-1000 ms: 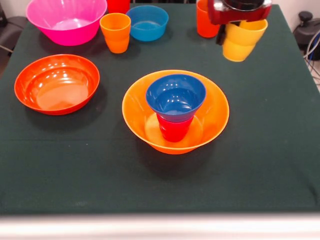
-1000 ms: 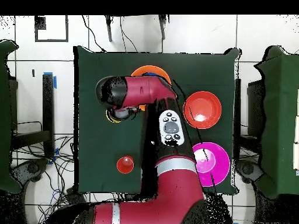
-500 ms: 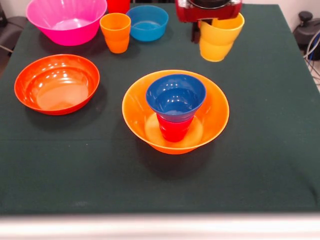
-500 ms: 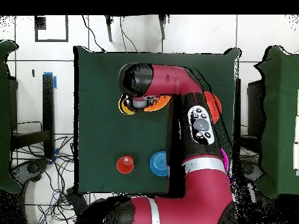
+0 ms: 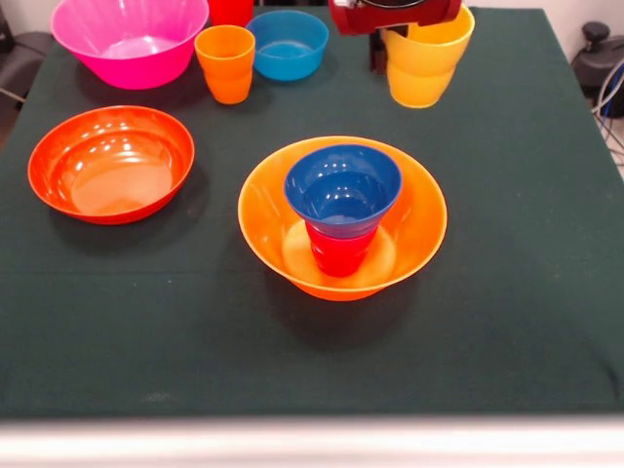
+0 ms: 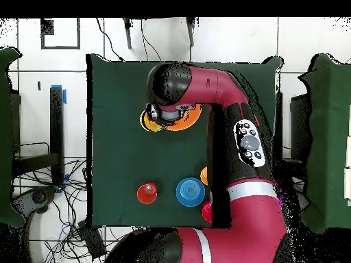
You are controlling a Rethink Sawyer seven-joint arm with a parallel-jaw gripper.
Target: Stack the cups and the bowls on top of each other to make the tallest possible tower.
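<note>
The red and black arm's gripper (image 5: 409,34) is hanging high over the dark green cloth-covered desk (image 5: 526,292), and its fingers are gripping the rim of a glossy yellow plastic cup (image 5: 424,63), which is hanging clear of the cloth. Most of the gripper is cut off by the top edge, so I am seeing only its red housing and one dark finger (image 5: 376,54) running down the cup's left side.

In the middle of the desk, the tower is sitting as a big yellow-orange plastic bowl (image 5: 419,229) with a red plastic cup (image 5: 339,255) standing inside it and a small dark blue bowl (image 5: 342,190) resting on that cup's top. The held cup is hanging beyond and to the right of this stack, close to it.

To the left, a wide shallow orange-red bowl (image 5: 110,164) is lying alone. Along the far edge, a big pink bowl (image 5: 130,39), an orange cup (image 5: 225,63) and a light blue bowl (image 5: 287,44) are sitting close together in a row.

From above, the arm (image 6: 226,103) is stretching across the desk, covering much of the tower.
</note>
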